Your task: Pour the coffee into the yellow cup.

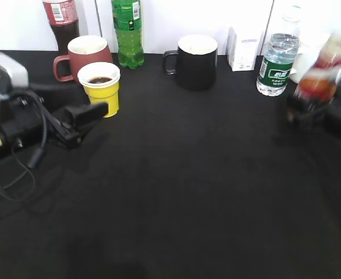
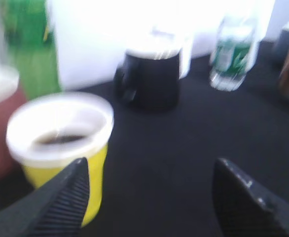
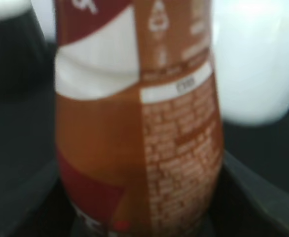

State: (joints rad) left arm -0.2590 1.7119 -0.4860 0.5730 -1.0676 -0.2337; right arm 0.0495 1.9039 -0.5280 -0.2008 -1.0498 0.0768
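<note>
One yellow cup (image 1: 100,88) stands near the tabletop's (image 1: 182,174) far left corner, white-rimmed and holding dark coffee (image 1: 99,80). Behind it: one maroon mug (image 1: 83,56), one black mug (image 1: 194,61), and three upright bottles along the far edge (cola (image 1: 61,20), green (image 1: 127,32), water (image 1: 277,61)). A fourth, the coffee bottle (image 1: 320,72), sits blurred at the right edge, clamped between the right gripper's (image 3: 139,217) jaws; only the right wrist view resolves its orange-brown label. The left gripper (image 2: 149,197) has its jaws spread wide and empty, one finger (image 2: 68,197) just beside the cup.
</note>
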